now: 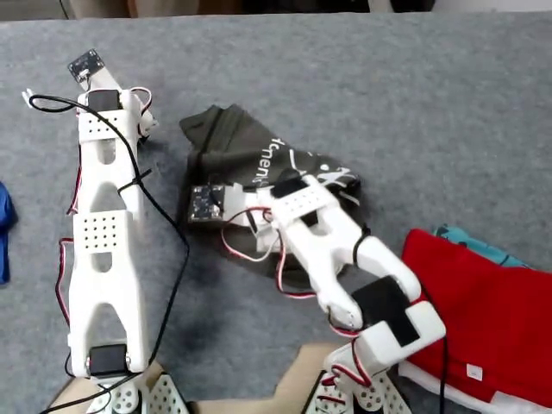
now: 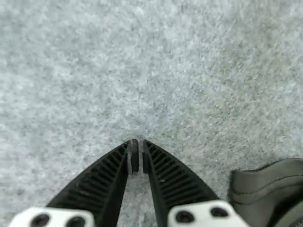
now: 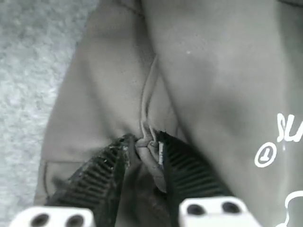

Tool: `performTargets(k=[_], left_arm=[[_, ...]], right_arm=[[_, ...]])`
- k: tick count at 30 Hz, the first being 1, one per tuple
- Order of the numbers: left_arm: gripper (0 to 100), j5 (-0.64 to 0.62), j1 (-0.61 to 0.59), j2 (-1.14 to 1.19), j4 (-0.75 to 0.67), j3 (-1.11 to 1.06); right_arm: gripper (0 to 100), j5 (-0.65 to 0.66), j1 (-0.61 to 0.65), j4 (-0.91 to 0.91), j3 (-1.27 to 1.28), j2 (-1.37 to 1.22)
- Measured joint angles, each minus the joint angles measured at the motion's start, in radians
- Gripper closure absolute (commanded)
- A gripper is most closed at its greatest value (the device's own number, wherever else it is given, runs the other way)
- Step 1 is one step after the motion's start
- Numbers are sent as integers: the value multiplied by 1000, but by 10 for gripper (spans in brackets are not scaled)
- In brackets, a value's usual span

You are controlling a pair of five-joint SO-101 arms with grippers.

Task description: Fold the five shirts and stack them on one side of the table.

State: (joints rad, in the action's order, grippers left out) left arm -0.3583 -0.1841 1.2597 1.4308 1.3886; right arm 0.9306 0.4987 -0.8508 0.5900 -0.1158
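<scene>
A dark olive shirt [image 1: 259, 172] with white print lies crumpled in the middle of the grey table. My right gripper [image 3: 146, 147] is shut on a pinched fold of this shirt [image 3: 213, 71]; in the high view it [image 1: 248, 217] sits low on the shirt's left part. My left gripper [image 2: 135, 156] is shut on nothing, its tips just above bare table, with a corner of the olive shirt [image 2: 265, 187] close beside it. In the high view the left gripper [image 1: 138, 116] is at the far left, just left of the shirt's upper corner.
At the right front lies a red shirt [image 1: 492, 310] on top of a teal one [image 1: 470, 241] and a white one [image 1: 431, 379]. A blue cloth [image 1: 4, 228] shows at the left edge. Cables hang from both arms. The grey table [image 1: 388, 86] stretches behind.
</scene>
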Motion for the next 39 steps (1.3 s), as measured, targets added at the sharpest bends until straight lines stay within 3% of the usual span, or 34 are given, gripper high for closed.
performTargets(k=[4,13,18,23,26,31,39], left_arm=[[961,0,0,0,0,0],[961,0,0,0,0,0],[961,0,0,0,0,0],[961,0,0,0,0,0],[961,0,0,0,0,0],[961,0,0,0,0,0],[961,0,0,0,0,0]], right_arm=[[996,0,-35,0,-43,-26],[886,0,-66,-173,-164,-34],[997,0,-68,-247,-226,-34],[994,0,-68,-269,-267,-34],[977,0,-68,-298,-288,-34],[857,0,-68,-308,-273,-34],[847,0,-68,-230,-153,-34]])
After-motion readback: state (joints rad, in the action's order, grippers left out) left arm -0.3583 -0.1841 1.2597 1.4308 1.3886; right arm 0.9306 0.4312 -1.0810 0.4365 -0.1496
